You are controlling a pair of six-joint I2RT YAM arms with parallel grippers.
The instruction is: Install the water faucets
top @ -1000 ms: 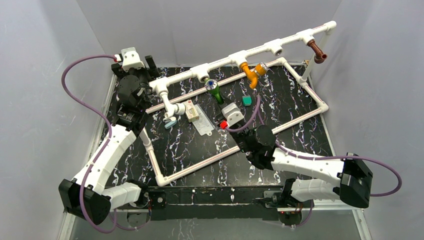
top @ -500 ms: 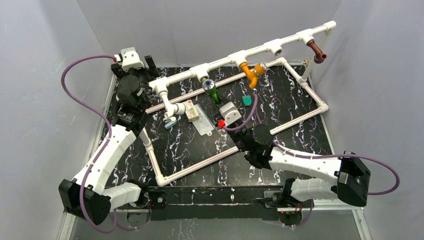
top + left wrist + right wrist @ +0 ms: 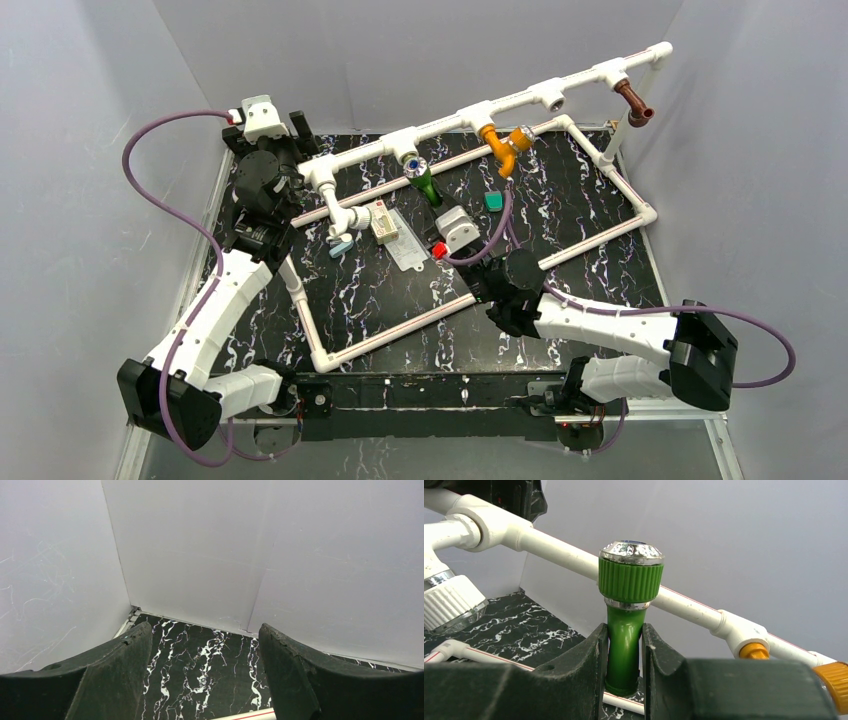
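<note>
Green faucet (image 3: 426,186) nearer pipe (image 3: 520,98); right wrist view shows fingers (image 3: 574,672) gripping it.

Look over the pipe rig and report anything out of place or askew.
The green faucet does not look seated in the pipe: the right gripper holds it tilted in front. The socket between the orange faucet and the brown faucet is bare. A teal piece lies loose on the table.

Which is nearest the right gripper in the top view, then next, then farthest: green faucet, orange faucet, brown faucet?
1. green faucet, clamped in the jaws of the right gripper.
2. orange faucet, on the white pipe, to the right.
3. brown faucet, at the pipe's far right end.
</note>
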